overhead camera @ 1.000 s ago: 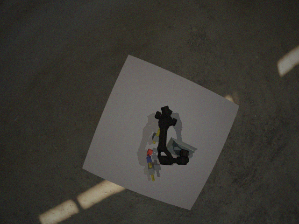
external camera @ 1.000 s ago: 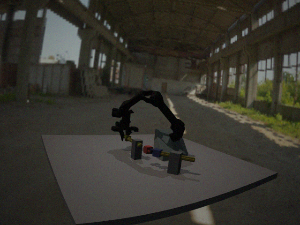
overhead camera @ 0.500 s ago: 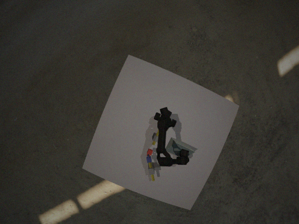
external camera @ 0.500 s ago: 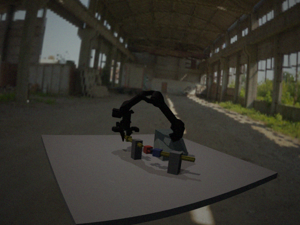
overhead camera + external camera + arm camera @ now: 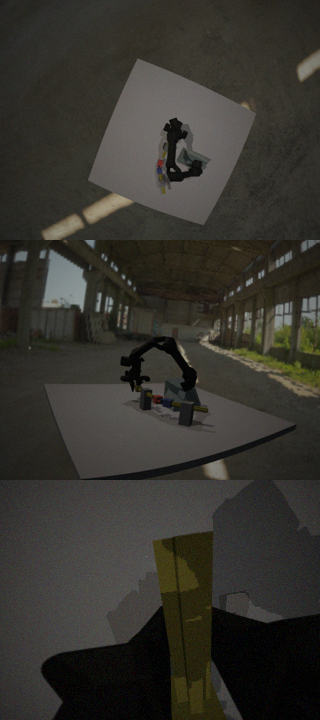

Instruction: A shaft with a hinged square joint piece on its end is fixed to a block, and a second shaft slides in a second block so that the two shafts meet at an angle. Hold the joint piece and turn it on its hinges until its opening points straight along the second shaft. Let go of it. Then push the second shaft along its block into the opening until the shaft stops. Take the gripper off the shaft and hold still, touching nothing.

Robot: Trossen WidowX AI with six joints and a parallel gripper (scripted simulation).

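1. 1 black arm reaches across the white board; beside it the red piece touches the blue piece.
2. Exterior view: the gripper pinches the yellow shaft's outer end, behind the left grey block; the fixed shaft passes through the right block.
3. Wrist view: the jaws are clamped on the shaft.

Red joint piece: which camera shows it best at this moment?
Exterior view: the red joint piece sits unobstructed on the yellow shaft, next to the blue piece. The top view shows only a tiny red square; the wrist view misses it.
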